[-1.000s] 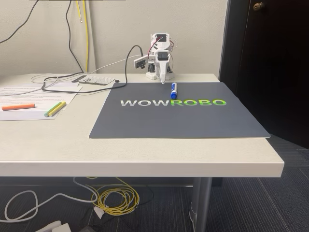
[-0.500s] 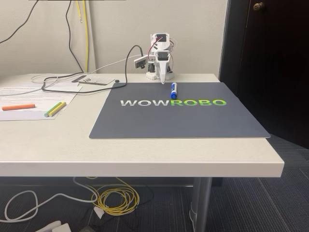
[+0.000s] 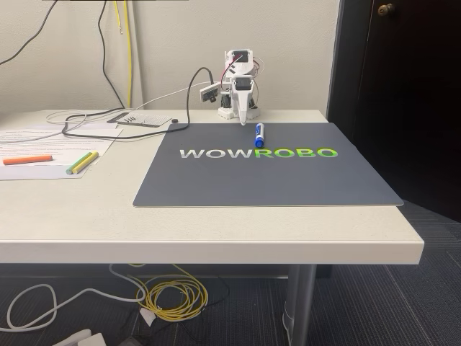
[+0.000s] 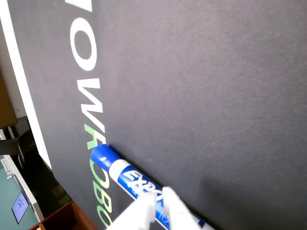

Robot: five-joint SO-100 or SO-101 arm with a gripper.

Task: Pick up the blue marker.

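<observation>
The blue marker, white-barrelled with a blue label and blue cap, lies flat on the dark grey mat near its far edge, just above the green letters. My gripper points down at the back of the table, just behind and left of the marker's far end. In the wrist view the blue marker runs diagonally across the lower left with its cap toward the lettering. The white tips of my gripper sit close together over its barrel, shut and holding nothing.
An orange pen and a yellow and a green pen lie on papers at the left of the white table. Cables trail across the back left. A dark door stands at the right.
</observation>
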